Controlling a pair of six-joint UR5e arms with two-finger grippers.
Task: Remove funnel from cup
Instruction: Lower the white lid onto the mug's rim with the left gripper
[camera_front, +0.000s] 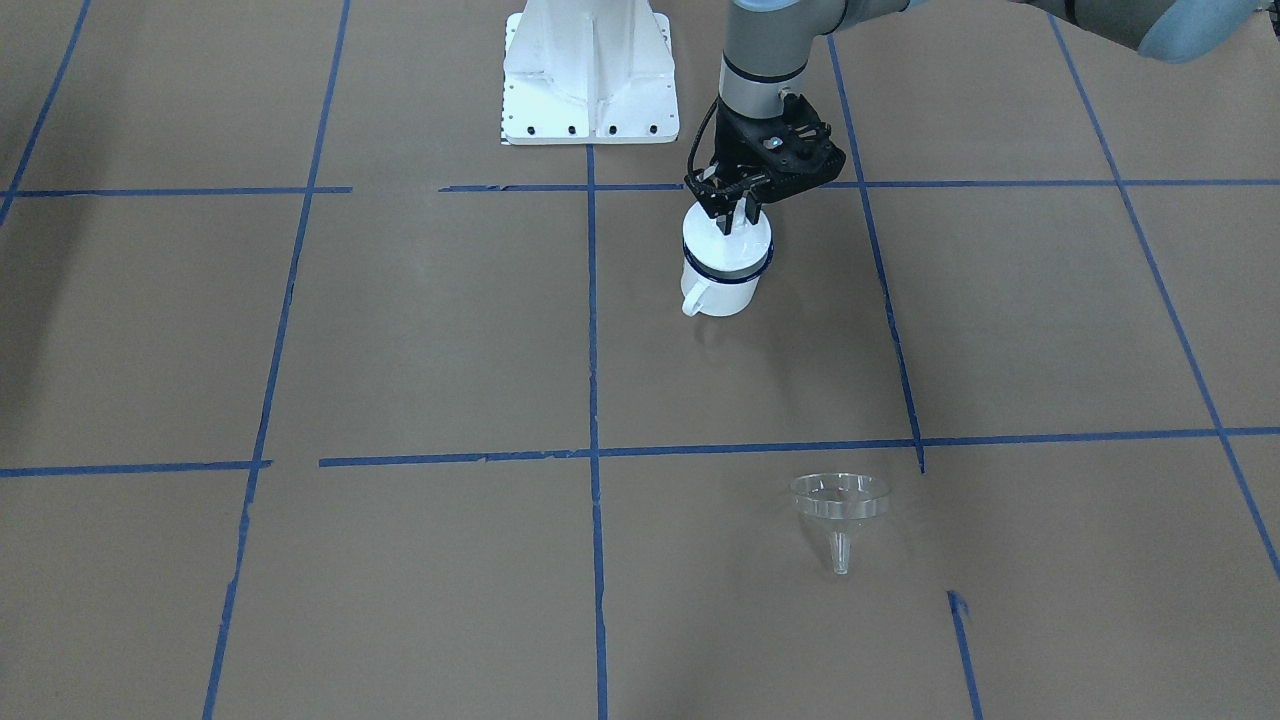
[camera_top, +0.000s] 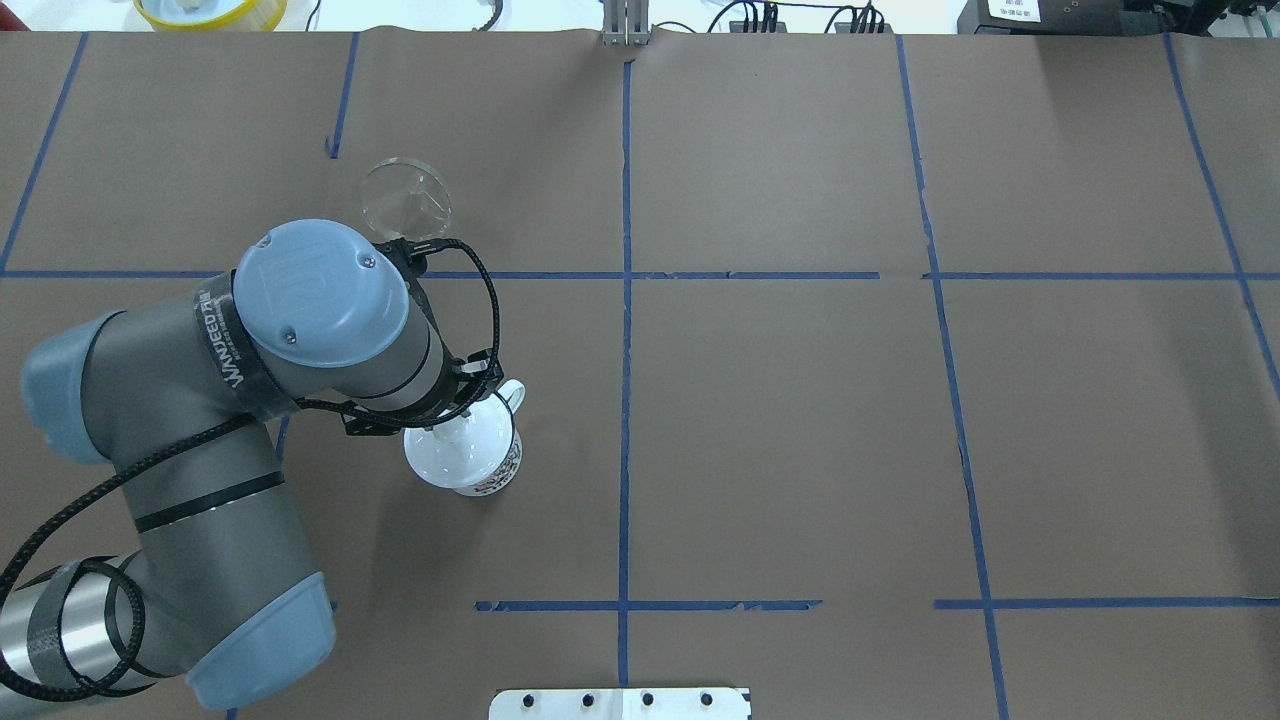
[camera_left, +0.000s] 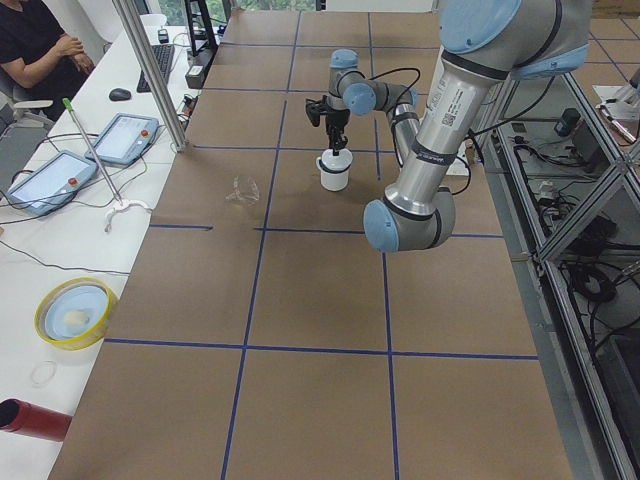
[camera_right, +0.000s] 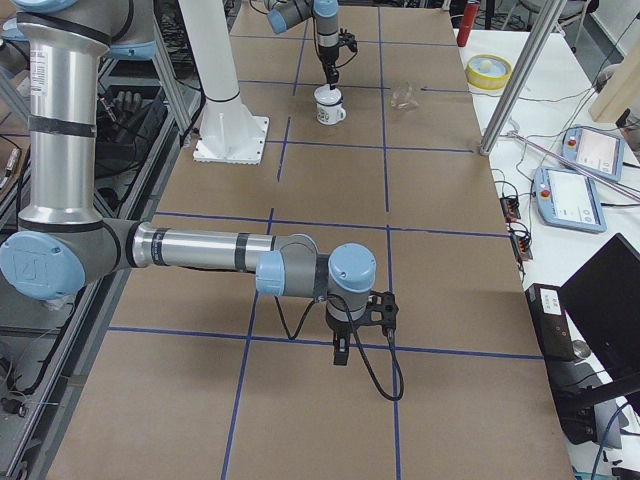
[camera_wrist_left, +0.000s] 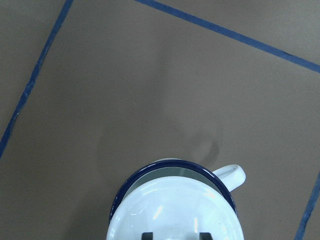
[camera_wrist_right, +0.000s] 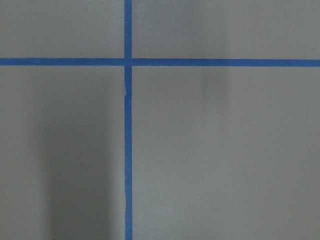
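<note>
The cup (camera_front: 722, 285) is a white mug with a dark blue rim, standing upright with a round white lid (camera_front: 727, 243) on top. My left gripper (camera_front: 735, 222) points straight down over it, its fingers close together at the lid's knob. In the left wrist view the lid (camera_wrist_left: 175, 210) leaves the far part of the cup's rim (camera_wrist_left: 170, 169) showing, and both fingertips (camera_wrist_left: 148, 235) show at the bottom edge. The clear funnel (camera_front: 840, 510) lies on its side on the table, well apart from the cup; it also shows in the overhead view (camera_top: 405, 198). My right gripper (camera_right: 340, 350) hangs over bare table; it is open and empty.
Brown paper with blue tape lines (camera_front: 592, 330) covers the table. The white robot base (camera_front: 590, 75) stands near the cup. Beyond the table's far edge are a yellow bowl (camera_left: 75, 312), tablets (camera_left: 50, 180) and a metal post (camera_left: 150, 75).
</note>
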